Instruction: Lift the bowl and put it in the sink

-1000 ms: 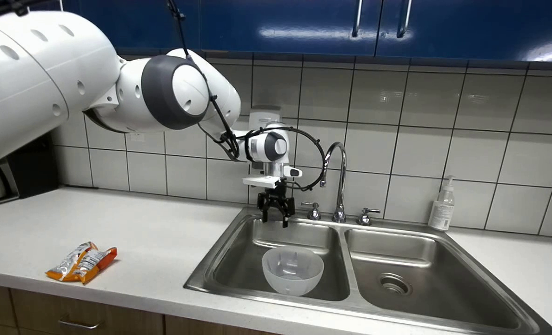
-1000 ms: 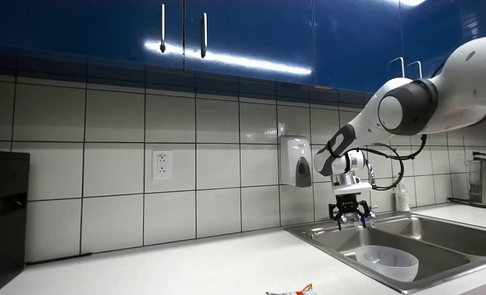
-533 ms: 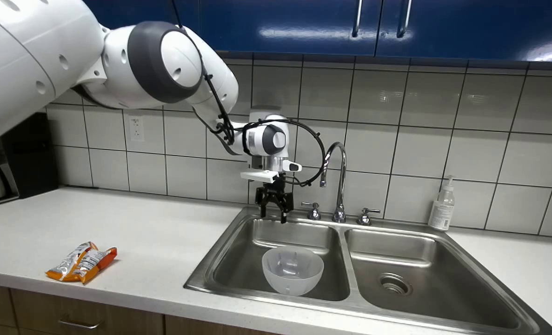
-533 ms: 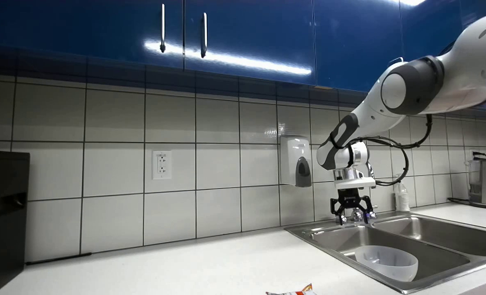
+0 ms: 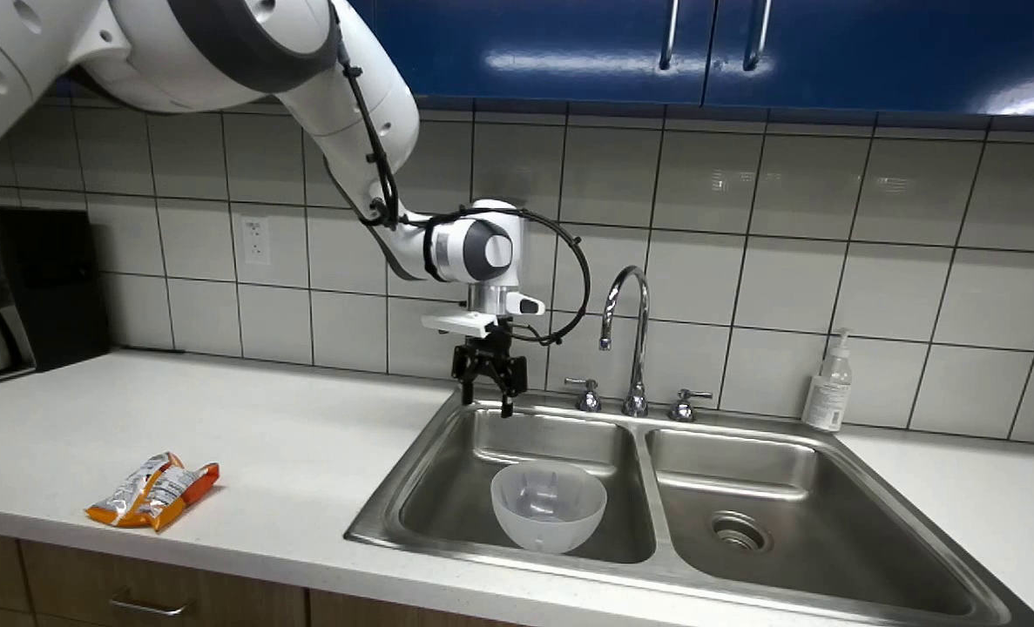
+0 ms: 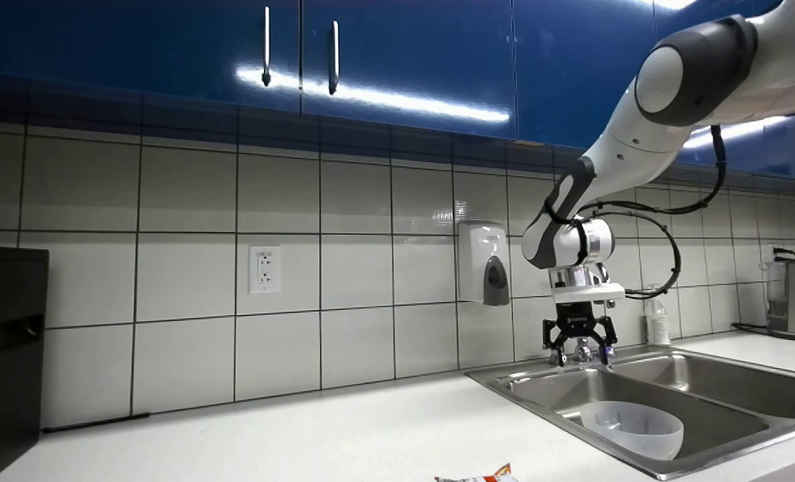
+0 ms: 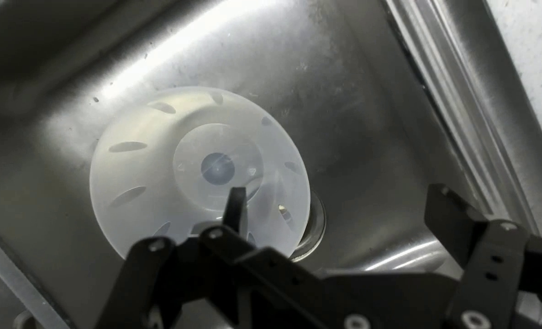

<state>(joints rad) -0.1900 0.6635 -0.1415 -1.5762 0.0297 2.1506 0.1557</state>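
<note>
Bowl (image 5: 549, 507) sits right side up in the sink (image 5: 393, 488), in the basin (image 5: 449, 501) nearer the snack bag (image 5: 155, 492), so the job looks done. The gripper (image 5: 487, 406) hangs higher up, apart from the bowl, with its fingers (image 7: 451, 221) spread and nothing in them, likely because the bowl needs no holding now. In the wrist view, open room shows past most of the bowl's edge, and a bit of drain (image 7: 316, 226) peeks out. The tall faucet (image 5: 641, 340) stands near, so going up and toward the counter (image 5: 307, 435) looks safest.
</note>
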